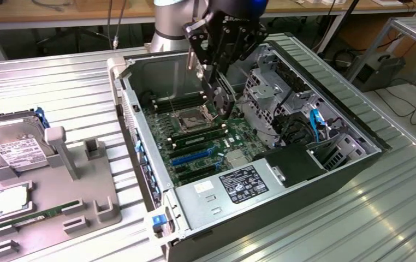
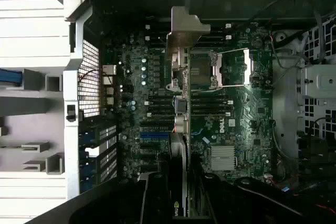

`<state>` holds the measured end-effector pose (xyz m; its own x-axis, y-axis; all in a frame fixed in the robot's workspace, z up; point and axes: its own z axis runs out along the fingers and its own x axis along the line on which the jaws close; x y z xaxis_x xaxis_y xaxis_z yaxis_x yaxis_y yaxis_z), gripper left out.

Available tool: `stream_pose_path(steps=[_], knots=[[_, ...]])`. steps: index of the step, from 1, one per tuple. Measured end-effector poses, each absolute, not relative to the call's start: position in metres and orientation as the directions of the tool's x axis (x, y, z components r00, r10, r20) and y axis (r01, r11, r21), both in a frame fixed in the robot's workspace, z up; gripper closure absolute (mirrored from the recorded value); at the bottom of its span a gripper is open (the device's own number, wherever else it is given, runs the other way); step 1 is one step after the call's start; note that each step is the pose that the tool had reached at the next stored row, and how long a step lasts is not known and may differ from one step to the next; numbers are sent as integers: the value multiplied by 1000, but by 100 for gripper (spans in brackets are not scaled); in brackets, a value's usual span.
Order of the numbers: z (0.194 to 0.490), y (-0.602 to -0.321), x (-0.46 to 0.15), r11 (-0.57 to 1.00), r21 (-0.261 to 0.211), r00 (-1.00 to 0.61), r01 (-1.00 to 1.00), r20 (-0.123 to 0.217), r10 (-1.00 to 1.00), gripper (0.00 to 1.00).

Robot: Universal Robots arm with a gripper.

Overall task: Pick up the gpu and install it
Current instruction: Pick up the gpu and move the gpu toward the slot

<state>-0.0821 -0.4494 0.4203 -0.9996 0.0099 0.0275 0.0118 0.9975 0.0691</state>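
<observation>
Gpu (image 1: 219, 101) hangs edge-down, clamped in the claw (image 1: 214, 68), over the motherboard (image 1: 193, 147) inside the case (image 1: 339, 103), not yet seated; install is in hand; seating calls for its edge squared to the slots (image 1: 186, 159).

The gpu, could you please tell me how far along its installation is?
Pickup looks done: the gripper is shut on the thin black gpu card with a pale metal bracket. In hand: the card hangs edge-down over the green motherboard inside the open dark computer case. Left: seating it, as it is not yet in any of the blue expansion slots.
</observation>
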Motion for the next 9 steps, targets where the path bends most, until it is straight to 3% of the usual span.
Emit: stream_pose_path(steps=[9], knots=[[409, -449, -53, 998, 68, -1000, 12, 29, 10, 74]])
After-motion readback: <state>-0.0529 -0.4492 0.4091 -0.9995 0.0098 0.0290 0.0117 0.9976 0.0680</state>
